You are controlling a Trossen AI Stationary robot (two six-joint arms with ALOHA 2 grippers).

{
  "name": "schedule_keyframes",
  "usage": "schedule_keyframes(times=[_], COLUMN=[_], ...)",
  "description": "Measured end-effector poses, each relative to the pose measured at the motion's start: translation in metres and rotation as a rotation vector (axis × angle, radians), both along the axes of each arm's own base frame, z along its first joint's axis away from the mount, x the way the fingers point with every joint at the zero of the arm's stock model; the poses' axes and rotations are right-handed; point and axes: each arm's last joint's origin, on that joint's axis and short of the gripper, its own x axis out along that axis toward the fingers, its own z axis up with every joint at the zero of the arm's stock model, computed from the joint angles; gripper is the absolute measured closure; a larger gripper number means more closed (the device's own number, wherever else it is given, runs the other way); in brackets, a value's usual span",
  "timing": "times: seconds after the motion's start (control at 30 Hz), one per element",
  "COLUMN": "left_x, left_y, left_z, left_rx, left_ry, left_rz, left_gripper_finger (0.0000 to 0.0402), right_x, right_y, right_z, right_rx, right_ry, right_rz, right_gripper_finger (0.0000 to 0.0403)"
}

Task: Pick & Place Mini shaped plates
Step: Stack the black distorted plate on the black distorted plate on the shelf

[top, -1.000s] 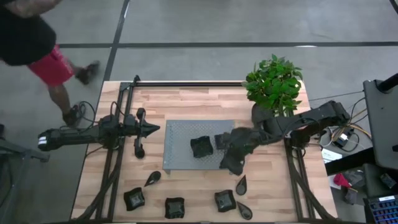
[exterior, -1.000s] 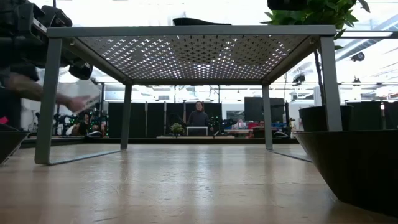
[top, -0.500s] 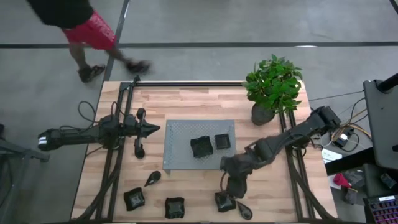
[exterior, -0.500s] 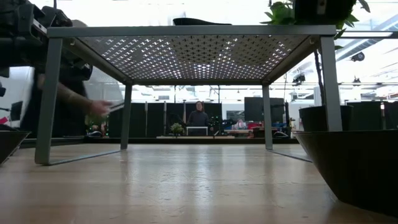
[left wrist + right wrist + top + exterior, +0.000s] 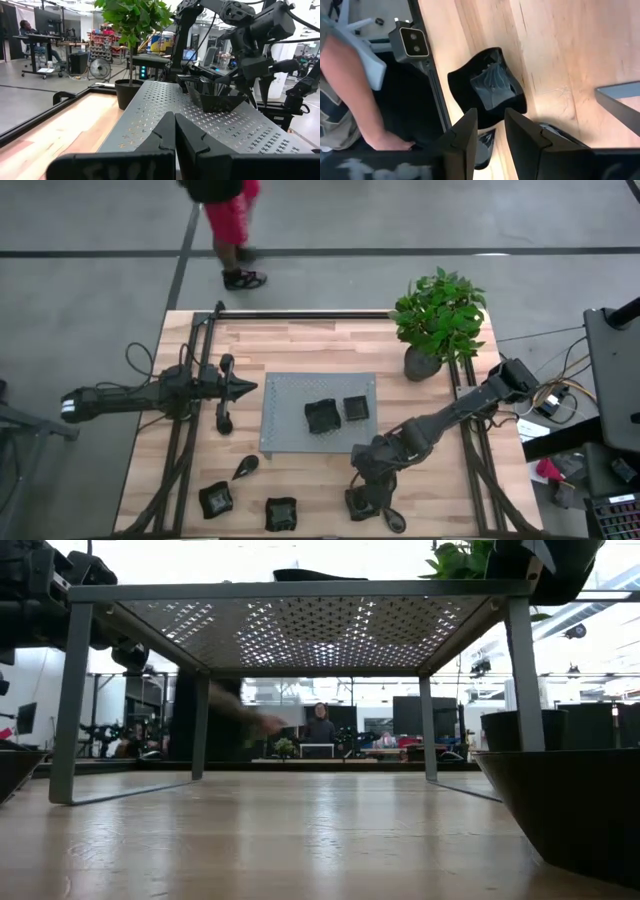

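The right hand has swung off the grey tray, where two mini plates now sit, down to the desk's front edge. It hovers over a wavy-edged plate, fingers parted and empty: the next pick begins. Only its wrist view shows that gap. The left hand waits pinched shut beside the tray.

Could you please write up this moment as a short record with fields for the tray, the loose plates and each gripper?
Tray: grey, perforated, mid-table, holding two mini plates.
Loose plates: three visible along the near table edge, one partly under the right arm.
Right gripper: fingers open, above a square plate near that edge.
Left gripper: fingers shut, idle left of the tray.
Plant: far right corner.
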Motion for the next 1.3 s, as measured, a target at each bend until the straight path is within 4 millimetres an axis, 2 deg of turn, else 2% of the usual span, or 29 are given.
schedule_keyframes(times=[0.2,0.5,0.7,0.87,1.03,1.3], left_x=[0.000,0.000,0.000,0.000,0.000,0.000], left_y=[0.000,0.000,0.000,0.000,0.000,0.000], left_z=[0.000,0.000,0.000,0.000,0.000,0.000], left_rx=[0.000,0.000,0.000,0.000,0.000,0.000], left_ry=[0.000,0.000,0.000,0.000,0.001,0.001], left_rz=[0.000,0.000,0.000,0.000,-0.001,0.000], left_gripper_finger=[0.0401,0.0401,0.0401,0.0401,0.0401,0.0401], right_x=[0.002,-0.004,-0.014,-0.023,-0.023,-0.018], right_y=[0.004,0.023,0.035,0.046,0.056,0.068], right_z=[0.011,0.032,0.034,0.019,0.005,-0.032], right_rx=[0.037,0.088,0.081,0.126,0.148,0.090], right_ry=[0.000,-0.012,-0.006,0.168,0.250,0.359], right_rz=[-0.066,-0.229,-0.416,-0.631,-0.759,-0.834], right_gripper_finger=[0.0314,0.0317,0.0315,0.0314,0.0314,0.0314])
